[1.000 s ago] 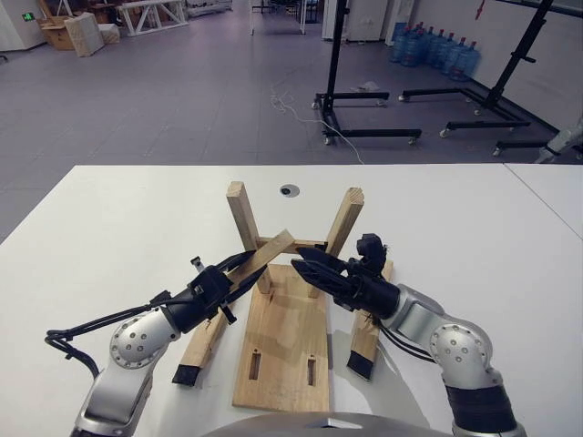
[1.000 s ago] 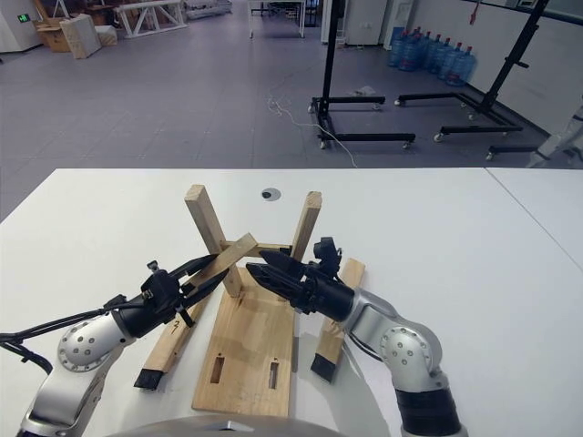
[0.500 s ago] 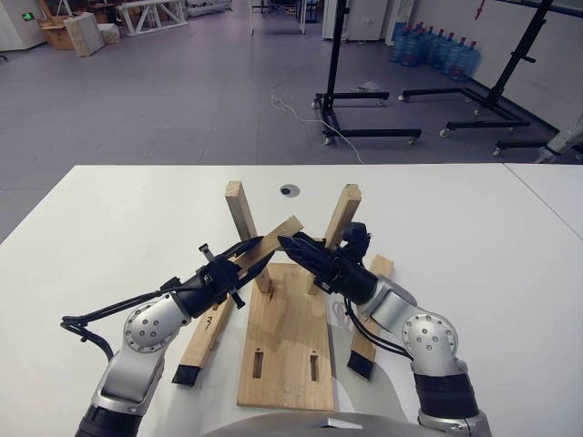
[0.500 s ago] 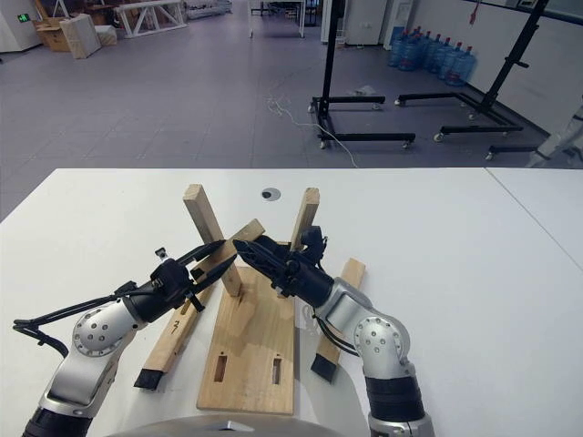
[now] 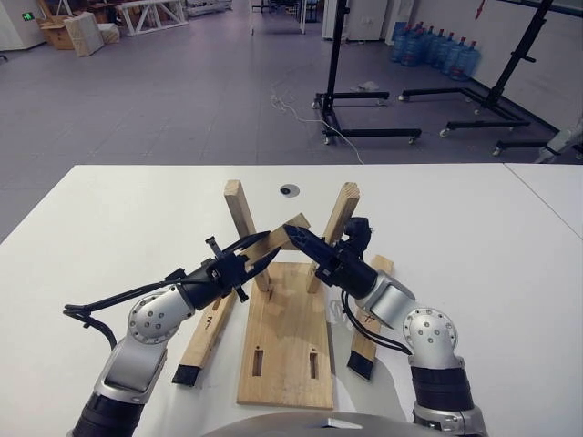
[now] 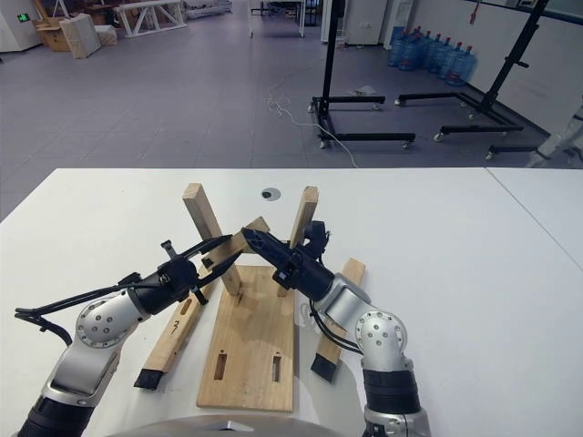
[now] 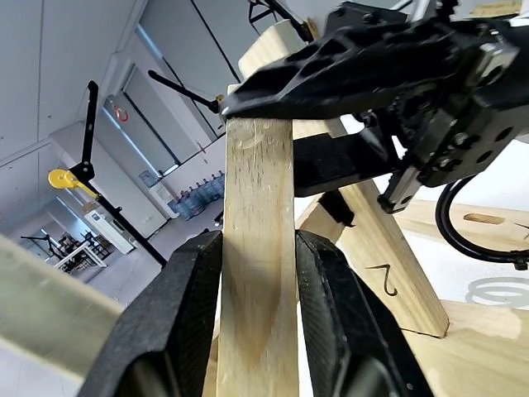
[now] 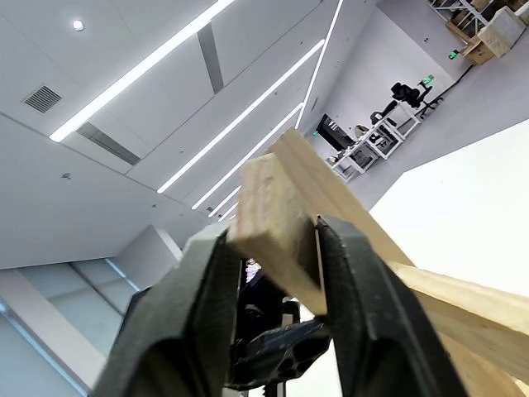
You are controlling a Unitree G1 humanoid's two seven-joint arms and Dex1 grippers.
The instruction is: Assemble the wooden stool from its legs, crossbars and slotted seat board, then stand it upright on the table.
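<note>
The slotted seat board [image 5: 284, 337] lies flat on the white table. Two legs [image 5: 241, 217] [image 5: 343, 211] stand tilted at its far end. Between them a crossbar [image 5: 281, 238] is held off the board at a slant. My left gripper [image 5: 258, 256] is shut on its lower end, the fingers [image 7: 192, 298] pressing both sides of the crossbar [image 7: 260, 281]. My right gripper [image 5: 299, 238] is shut on the upper end, with the crossbar [image 8: 285, 207] between its fingers [image 8: 364, 306]. Two more legs [image 5: 205, 335] [image 5: 369, 323] lie flat beside the board.
A small round hole [image 5: 290, 190] marks the table behind the upright legs. A seam [image 5: 537, 196] splits the table at the far right. Bare tabletop stretches to the left and right of the parts. Black wheeled stands [image 5: 364, 100] are on the floor beyond.
Both grippers have moved away from me towards the upright legs, lifting the crossbar. The right gripper has come in from the right and shut on the crossbar's upper end.
</note>
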